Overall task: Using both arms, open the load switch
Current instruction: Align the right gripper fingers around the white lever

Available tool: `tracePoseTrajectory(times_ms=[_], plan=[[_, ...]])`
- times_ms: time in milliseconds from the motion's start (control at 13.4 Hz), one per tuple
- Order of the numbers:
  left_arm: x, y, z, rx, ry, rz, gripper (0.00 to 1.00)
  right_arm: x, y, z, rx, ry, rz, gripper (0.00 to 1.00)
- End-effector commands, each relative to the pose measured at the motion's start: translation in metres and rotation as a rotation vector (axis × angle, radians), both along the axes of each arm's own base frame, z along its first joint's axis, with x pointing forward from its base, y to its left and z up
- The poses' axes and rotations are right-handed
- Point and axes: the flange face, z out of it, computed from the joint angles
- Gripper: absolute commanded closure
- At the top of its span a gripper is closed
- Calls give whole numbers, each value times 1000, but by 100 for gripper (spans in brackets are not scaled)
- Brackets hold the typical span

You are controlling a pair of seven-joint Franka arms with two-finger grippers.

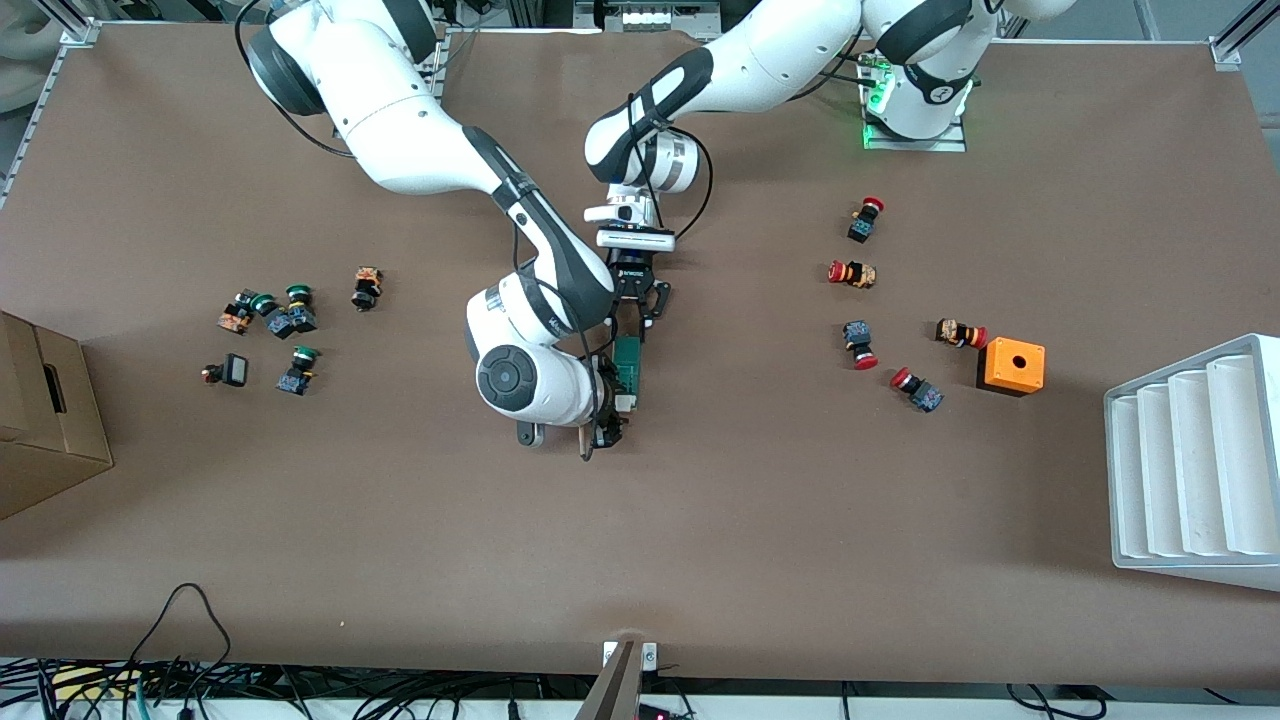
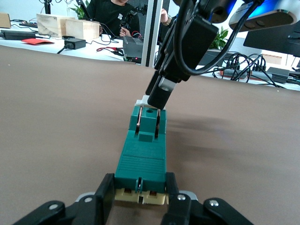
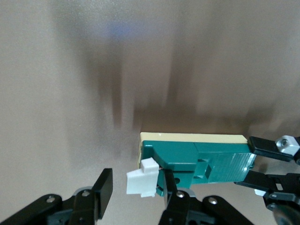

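The load switch is a slim dark-green block lying flat mid-table, with a cream underside. In the left wrist view my left gripper is shut on one end of the load switch, a finger pressed against each side. That is the end farther from the front camera, where the left gripper reaches down. My right gripper is at the nearer end. In the right wrist view the right gripper straddles the white tab of the load switch. It is open, with a gap between one finger and the tab.
Several green-capped push buttons lie toward the right arm's end, by a cardboard box. Several red-capped buttons, an orange box and a white ribbed rack lie toward the left arm's end.
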Motion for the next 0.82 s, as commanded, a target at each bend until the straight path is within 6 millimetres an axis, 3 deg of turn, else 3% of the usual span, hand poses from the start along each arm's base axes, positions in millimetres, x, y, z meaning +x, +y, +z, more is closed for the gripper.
tracePoseTrajectory(times_ms=[0, 447, 745], plan=[[5, -11, 1, -30, -22, 0, 70, 0, 8, -3, 3, 16, -34, 48], [5, -11, 1, -31, -23, 1, 70, -6, 12, -12, -12, 42, -63, 52], [5, -11, 1, -31, -23, 1, 71, -9, 14, -14, -20, 60, -80, 61]])
